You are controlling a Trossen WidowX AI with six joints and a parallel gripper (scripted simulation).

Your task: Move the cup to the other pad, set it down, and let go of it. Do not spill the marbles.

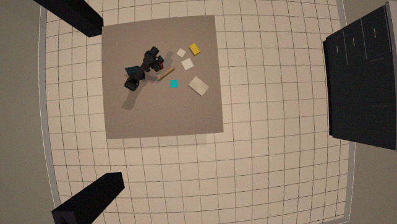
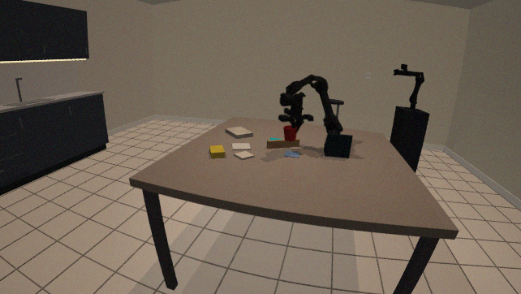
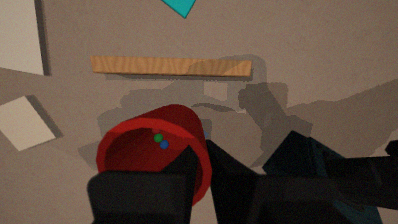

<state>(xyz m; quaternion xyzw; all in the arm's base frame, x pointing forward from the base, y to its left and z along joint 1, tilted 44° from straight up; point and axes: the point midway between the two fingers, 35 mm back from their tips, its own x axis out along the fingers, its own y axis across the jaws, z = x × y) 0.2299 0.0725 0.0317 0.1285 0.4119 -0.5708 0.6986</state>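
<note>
A red cup (image 1: 161, 65) (image 2: 290, 133) (image 3: 182, 116) hangs above the table, roughly upright in the exterior view. My gripper (image 2: 297, 125) (image 3: 201, 143) is shut on its wall, one finger inside the cup and one outside. A green marble (image 3: 158, 138) and a blue marble (image 3: 164, 144) lie inside the cup; a reddish one beside them is hard to tell. The blue pad (image 2: 292, 154) lies on the arm's side of the wooden bar, mostly hidden in the wrist view. The teal pad (image 1: 174, 83) (image 2: 275, 139) (image 3: 183, 6) lies across the bar.
The wooden bar (image 1: 166, 73) (image 2: 280, 144) (image 3: 170, 66) stands between the pads as a low barrier. Two pale tiles (image 1: 187, 64) (image 1: 181, 52), a yellow block (image 1: 195, 49) (image 2: 217, 151) and a larger beige slab (image 1: 198, 86) (image 2: 239, 131) lie farther from the arm's base.
</note>
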